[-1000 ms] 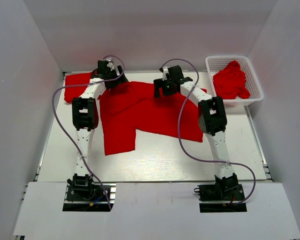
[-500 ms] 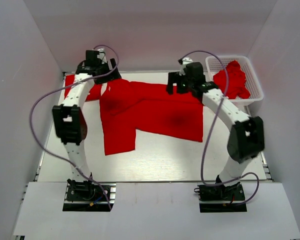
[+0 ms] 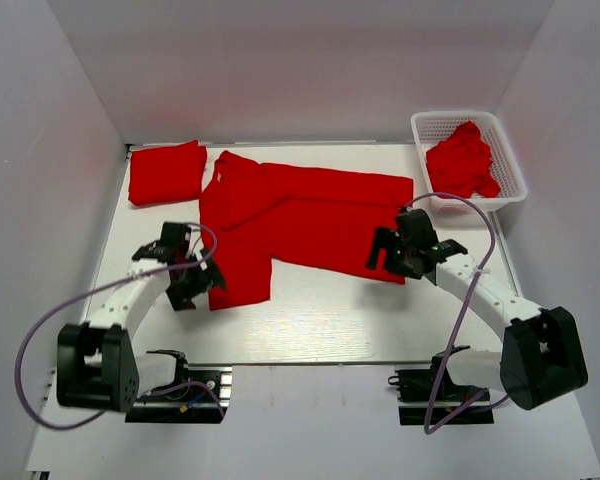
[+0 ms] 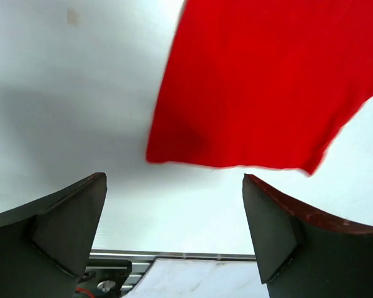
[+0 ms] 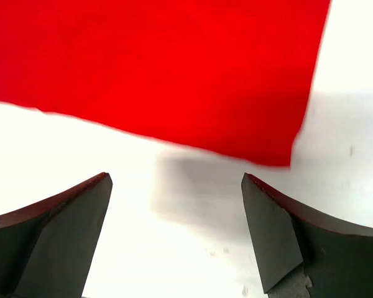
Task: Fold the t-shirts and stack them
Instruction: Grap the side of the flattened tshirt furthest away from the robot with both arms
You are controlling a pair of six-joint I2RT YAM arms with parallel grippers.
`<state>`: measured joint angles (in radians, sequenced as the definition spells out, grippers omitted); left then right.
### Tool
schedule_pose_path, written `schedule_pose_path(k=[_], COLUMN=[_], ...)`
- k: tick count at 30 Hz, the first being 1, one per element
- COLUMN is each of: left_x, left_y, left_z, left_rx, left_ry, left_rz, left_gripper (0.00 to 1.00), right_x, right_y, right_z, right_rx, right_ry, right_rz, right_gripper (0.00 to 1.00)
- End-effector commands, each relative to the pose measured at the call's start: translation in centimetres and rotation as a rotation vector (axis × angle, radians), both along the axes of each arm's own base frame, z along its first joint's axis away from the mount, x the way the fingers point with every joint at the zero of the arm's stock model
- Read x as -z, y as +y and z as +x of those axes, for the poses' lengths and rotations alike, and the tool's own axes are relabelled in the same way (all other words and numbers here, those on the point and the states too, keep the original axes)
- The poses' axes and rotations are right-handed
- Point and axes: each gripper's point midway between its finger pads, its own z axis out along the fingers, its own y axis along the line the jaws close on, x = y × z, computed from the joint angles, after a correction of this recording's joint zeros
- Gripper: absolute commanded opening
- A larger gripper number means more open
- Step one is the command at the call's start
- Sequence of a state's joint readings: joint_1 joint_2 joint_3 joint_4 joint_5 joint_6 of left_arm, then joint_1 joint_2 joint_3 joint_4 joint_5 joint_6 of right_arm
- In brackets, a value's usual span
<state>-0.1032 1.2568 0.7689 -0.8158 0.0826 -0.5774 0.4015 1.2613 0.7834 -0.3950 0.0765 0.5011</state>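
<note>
The left gripper (image 4: pixel 174 186) is open and holds nothing. It hangs low over the surface (image 3: pixel 320 320), at the near left corner of the spread shirt (image 3: pixel 310 215). In the left wrist view, the hem of the shirt's near flap lies just ahead of the parted fingers (image 4: pixel 62 217), not between them.

The right gripper (image 5: pixel 176 180) is also open and empty. It sits at the shirt's near right corner, and in its wrist view the cloth edge and corner lie just beyond the fingertips.

The shirt lies flat across the middle of the surface. Its long part runs left to right, and a narrower part reaches toward the near edge on the left.

A folded shirt (image 3: pixel 166 172) rests at the far left corner, just beside the spread one. A white basket (image 3: pixel 512 170) at the far right holds a crumpled heap of red shirts (image 3: pixel 463 160).
</note>
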Motion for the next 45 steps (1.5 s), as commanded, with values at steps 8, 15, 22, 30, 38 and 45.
schedule_pose_path(k=[8, 15, 22, 30, 38, 45], left_x=[2.6, 3.1, 4.8, 5.6, 4.3, 2.6], left_y=[-0.9, -0.3, -1.0, -1.4, -1.4, -1.8], left_z=[-3.1, -0.9, -1.3, -1.8, -0.3, 0.4], left_rx=[-0.082, -0.098, -0.053, -0.034, -0.016, 0.012], left_ry=[-0.066, -0.132, -0.088, -0.096, -0.145, -0.193], left_rz=[-0.085, -0.05, -0.078, -0.102, -0.098, -0.113], left_gripper=[1.0, 0.91, 0.65, 0.13, 0.0, 0.0], right_x=[-0.1, 0.0, 0.3, 0.7, 1.6, 3.2], right_y=[-1.0, -1.1, -1.7, -2.1, -2.8, -3.3], right_z=[-1.7, -1.7, -1.8, -1.8, -2.8, -3.2], right_rx=[0.033, 0.046, 0.087, 0.113, 0.138, 0.21], right_ry=[-0.002, -0.002, 0.001, 0.011, 0.054, 0.093], right_rz=[0.001, 0.001, -0.014, -0.027, -0.051, -0.065], right_gripper=[0.9, 0.9, 0.9, 0.9, 0.9, 0.9])
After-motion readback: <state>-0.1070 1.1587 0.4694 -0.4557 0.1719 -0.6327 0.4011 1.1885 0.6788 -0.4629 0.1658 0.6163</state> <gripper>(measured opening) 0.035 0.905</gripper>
